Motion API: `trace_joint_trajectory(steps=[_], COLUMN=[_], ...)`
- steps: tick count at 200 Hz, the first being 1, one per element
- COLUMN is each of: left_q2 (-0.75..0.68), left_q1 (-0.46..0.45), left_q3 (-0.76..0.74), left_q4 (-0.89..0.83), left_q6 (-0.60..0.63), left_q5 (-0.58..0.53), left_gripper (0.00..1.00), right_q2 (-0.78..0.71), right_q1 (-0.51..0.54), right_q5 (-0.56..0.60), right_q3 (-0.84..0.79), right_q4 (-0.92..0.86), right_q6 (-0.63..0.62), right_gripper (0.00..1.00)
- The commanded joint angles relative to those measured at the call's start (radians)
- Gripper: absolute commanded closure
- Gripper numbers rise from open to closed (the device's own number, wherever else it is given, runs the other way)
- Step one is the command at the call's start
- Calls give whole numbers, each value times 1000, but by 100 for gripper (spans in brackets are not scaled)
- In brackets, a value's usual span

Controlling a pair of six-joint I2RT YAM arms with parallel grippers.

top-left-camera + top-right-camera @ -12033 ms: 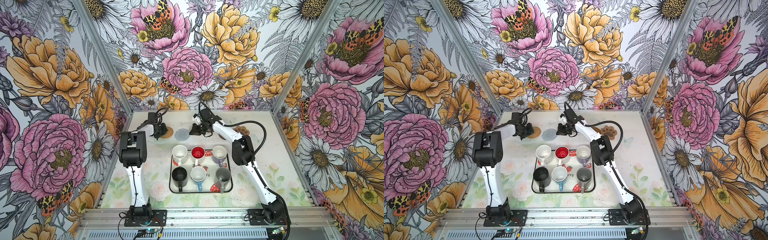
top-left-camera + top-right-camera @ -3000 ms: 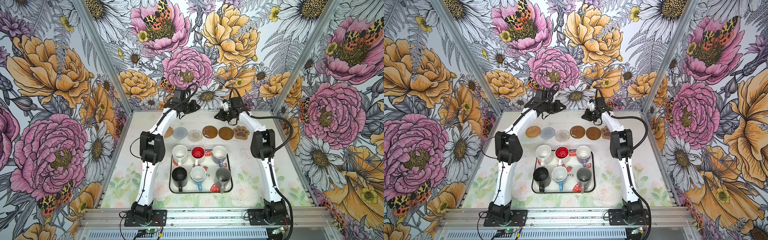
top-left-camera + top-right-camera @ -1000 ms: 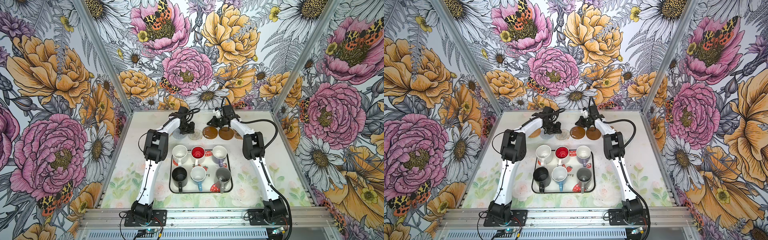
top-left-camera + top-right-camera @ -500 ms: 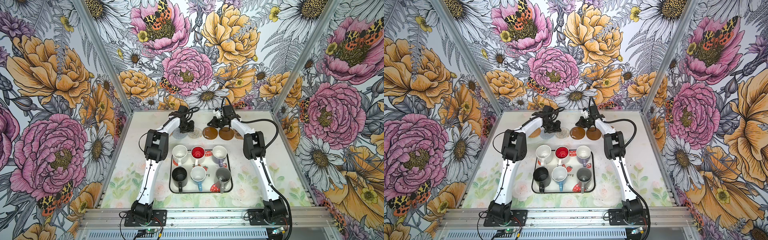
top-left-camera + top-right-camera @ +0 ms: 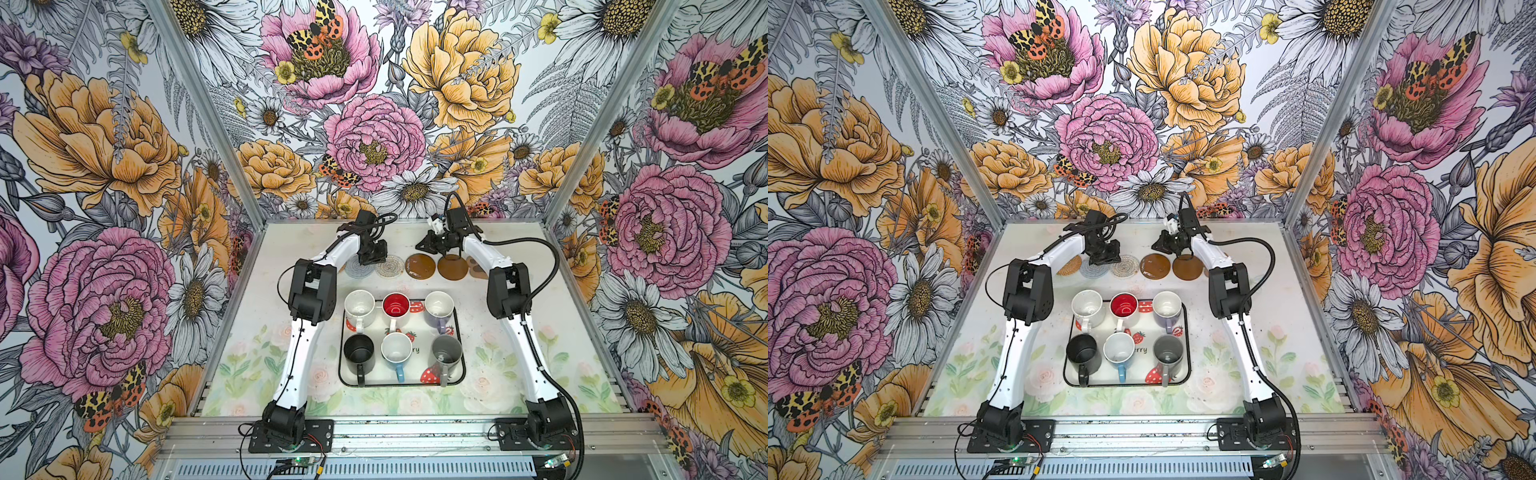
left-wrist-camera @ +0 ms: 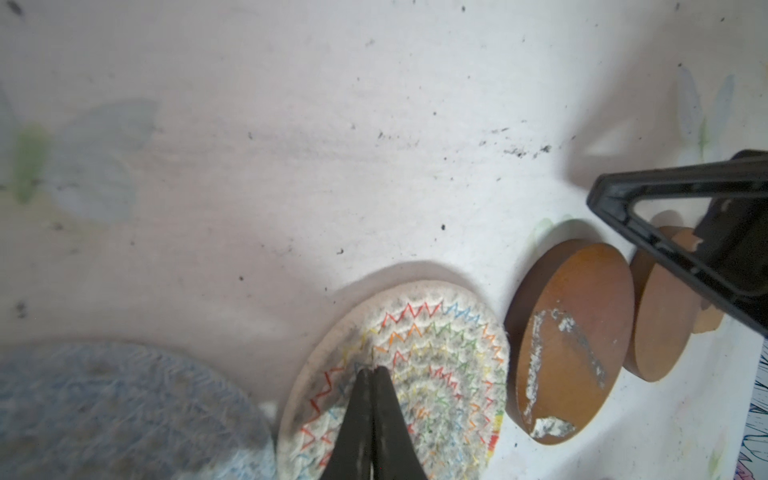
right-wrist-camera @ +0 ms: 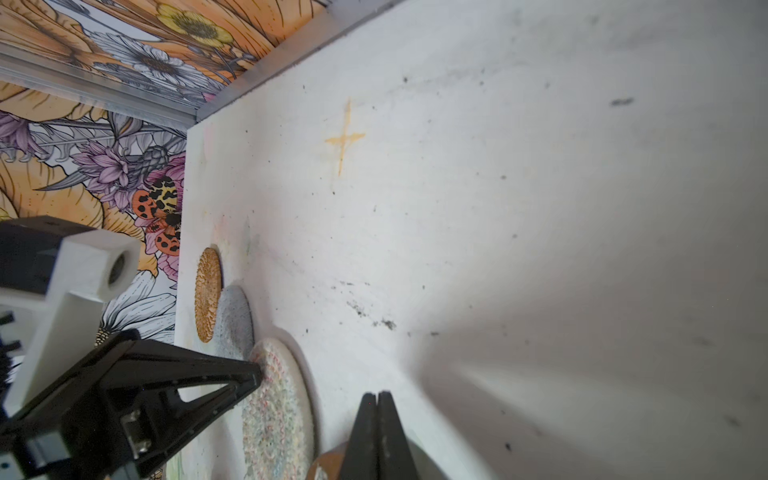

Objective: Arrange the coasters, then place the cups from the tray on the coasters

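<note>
Arranging the coasters looks nearly done. The left fingers (image 6: 360,415), pressed shut, rest on the stitched coaster (image 6: 436,374) in the row along the worktop's (image 5: 552,299) far edge. The right fingers (image 7: 368,432), shut and empty, sit by a brown disc (image 5: 420,266). All six cups (image 5: 396,348) are in the tray (image 5: 413,370).

There are six cups (image 5: 397,347), six coasters (image 5: 419,266) and a single tray (image 5: 413,365).

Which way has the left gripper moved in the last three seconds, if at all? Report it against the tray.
Yes. The left gripper has come from the back wall toward the tray, down to the coasters.
</note>
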Motion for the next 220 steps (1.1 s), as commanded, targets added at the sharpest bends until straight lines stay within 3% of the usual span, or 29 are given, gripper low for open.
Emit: trace_joint_trajectory(steps=[1,51,100,151,220], left_q2=[-28,-86,-276,-619,-1052], left_q1=[-7,-11,-31,-63,-135], left_q3=[45,95,17,-386,-886], left_q4=[2,4,12,270,493], left_q6=[-12,-16,5,-42,-69], left_q5=[-31,-25,-86,-142,-395], left_gripper=[93,94,94,94,83], right_q2=[-35,-133,-413,-795,-1301], right_q1=[-10,-11,-1,31,143], right_q5=[-26,-36,76,273,529], right_q3=[63,36,-240,-669,-1211], right_q4=[-4,-6,-6,-5,-8], right_q6=[19,5,-103,-193,-177], right_gripper=[97,94,92,86,66])
